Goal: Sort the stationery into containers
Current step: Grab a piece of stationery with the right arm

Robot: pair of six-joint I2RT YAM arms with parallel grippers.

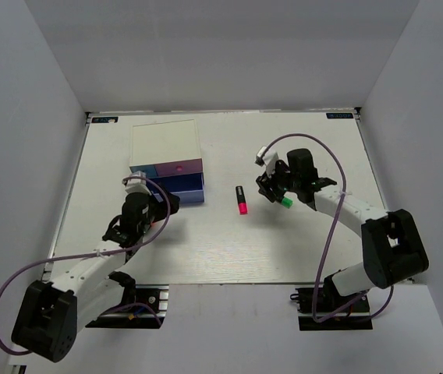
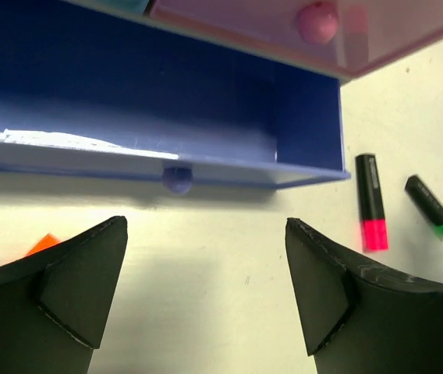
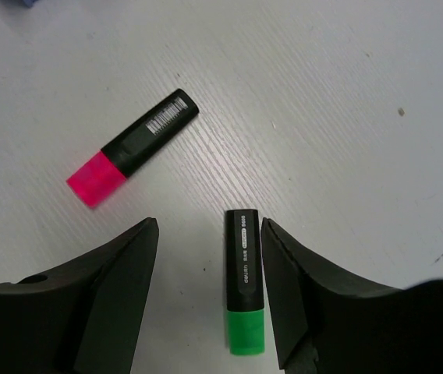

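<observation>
Left hand (image 2: 206, 226): spread wide, holding nothing, facing the knob (image 2: 177, 179) of the purple drawer (image 2: 128, 152).
Right hand (image 3: 209, 226): parted, fingers either side of the green highlighter (image 3: 244, 288).
Green highlighter: flat on the surface (image 1: 284, 241).
Pink highlighter (image 3: 132, 146): just beyond, apart.
Purple drawer: pulled out.
Pink drawer (image 2: 284, 23): directly above it.

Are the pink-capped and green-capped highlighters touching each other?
Apart. The right wrist view shows bare table between the pink-capped highlighter and the green-capped highlighter.
</observation>
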